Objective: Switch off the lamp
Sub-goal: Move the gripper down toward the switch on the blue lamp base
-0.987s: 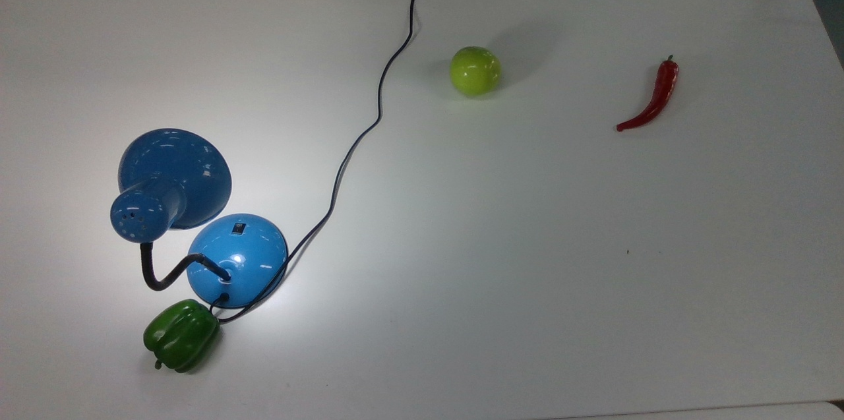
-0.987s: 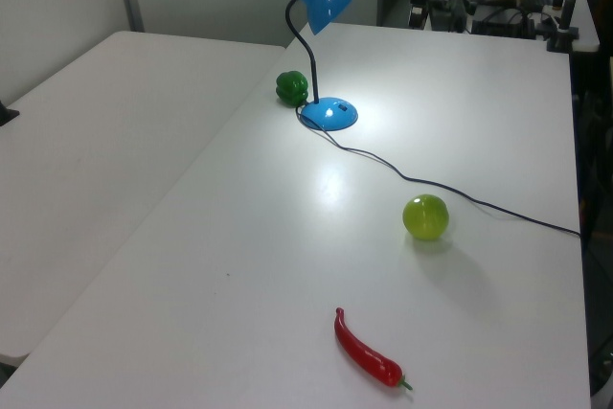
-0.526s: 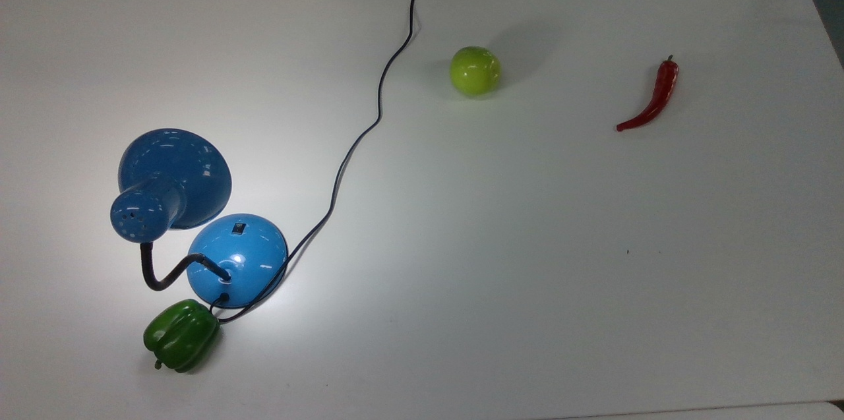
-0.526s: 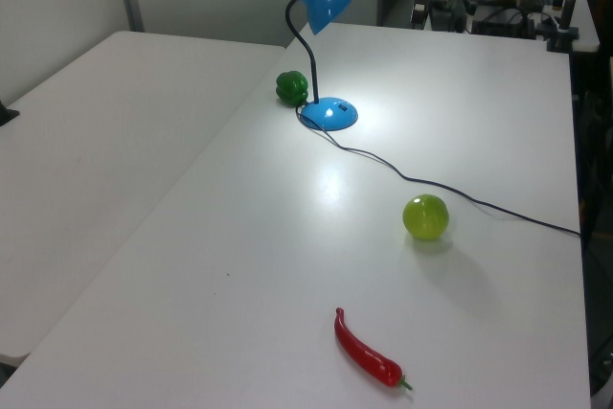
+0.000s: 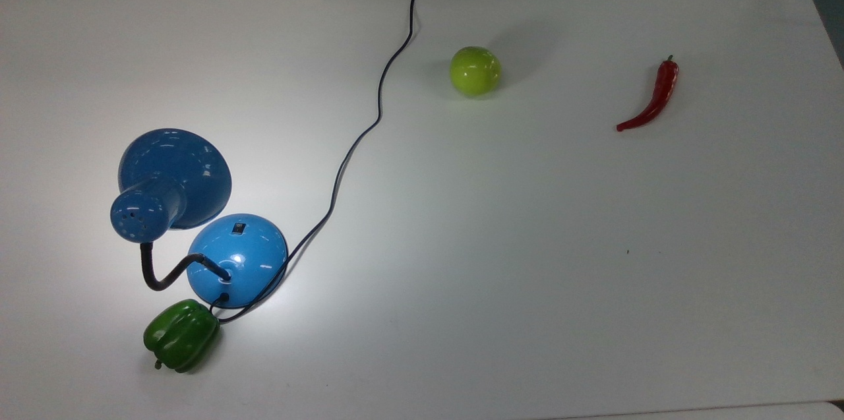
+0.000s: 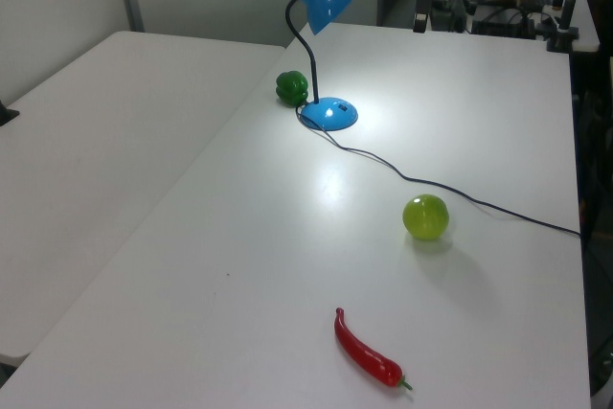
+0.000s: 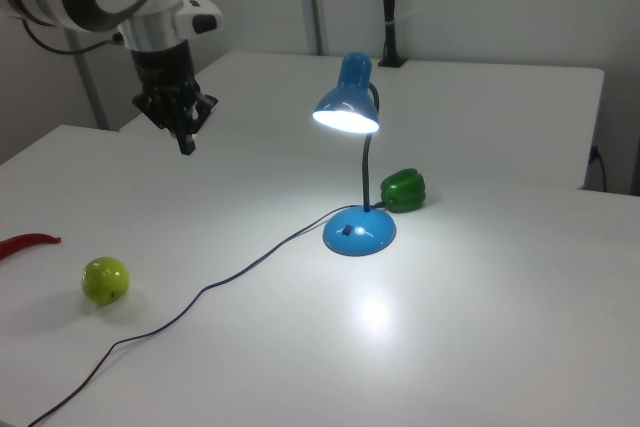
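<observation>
The lamp (image 7: 352,157) is glossy blue, with a cone shade, a black bendy neck and a domed round base (image 5: 238,260); it stands upright on the white bench (image 5: 527,242), lit, throwing a bright pool around its base; a small black switch (image 5: 238,229) sits on the dome; its black cord (image 5: 369,123) snakes off across the bench toward the top view's upper edge.

We find no text, label, brand, number or sign that we can read on anything here.
</observation>
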You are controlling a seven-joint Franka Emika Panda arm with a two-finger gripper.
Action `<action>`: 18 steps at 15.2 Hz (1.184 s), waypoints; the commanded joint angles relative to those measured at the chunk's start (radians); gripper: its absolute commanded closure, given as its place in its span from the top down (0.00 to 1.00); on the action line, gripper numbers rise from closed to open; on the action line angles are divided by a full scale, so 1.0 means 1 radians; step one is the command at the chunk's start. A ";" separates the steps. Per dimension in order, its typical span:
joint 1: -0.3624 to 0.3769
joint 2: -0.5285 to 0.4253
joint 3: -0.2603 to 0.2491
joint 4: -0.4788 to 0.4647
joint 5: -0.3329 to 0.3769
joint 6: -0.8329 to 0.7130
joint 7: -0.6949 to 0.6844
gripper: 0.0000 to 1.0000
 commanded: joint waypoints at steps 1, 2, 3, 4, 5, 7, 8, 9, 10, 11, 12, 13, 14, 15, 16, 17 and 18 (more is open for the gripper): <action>0.004 0.005 -0.051 -0.050 -0.028 0.017 -0.071 0.00; 0.003 0.012 -0.054 -0.060 -0.050 0.017 -0.086 0.00; 0.001 0.018 -0.063 -0.070 -0.067 0.017 -0.091 0.00; 0.001 0.024 -0.070 -0.079 -0.083 0.021 -0.103 0.00; 0.001 0.038 -0.071 -0.083 -0.091 0.032 -0.123 0.00; 0.000 0.061 -0.079 -0.091 -0.094 0.072 -0.137 0.00; 0.000 0.070 -0.086 -0.108 -0.094 0.118 -0.137 0.00; 0.000 0.074 -0.087 -0.132 -0.094 0.173 -0.137 0.00; 0.000 0.080 -0.088 -0.160 -0.094 0.229 -0.137 0.00; -0.002 0.087 -0.091 -0.177 -0.094 0.280 -0.137 0.00; -0.003 0.095 -0.097 -0.191 -0.093 0.328 -0.137 0.00; -0.003 0.110 -0.106 -0.197 -0.091 0.369 -0.134 0.00; -0.003 0.120 -0.110 -0.200 -0.088 0.406 -0.129 0.00; -0.003 0.135 -0.114 -0.212 -0.087 0.447 -0.125 0.00; -0.006 0.141 -0.114 -0.231 -0.084 0.498 -0.123 0.00; -0.013 0.146 -0.114 -0.250 -0.081 0.553 -0.121 0.00; -0.014 0.152 -0.114 -0.269 -0.079 0.602 -0.120 0.00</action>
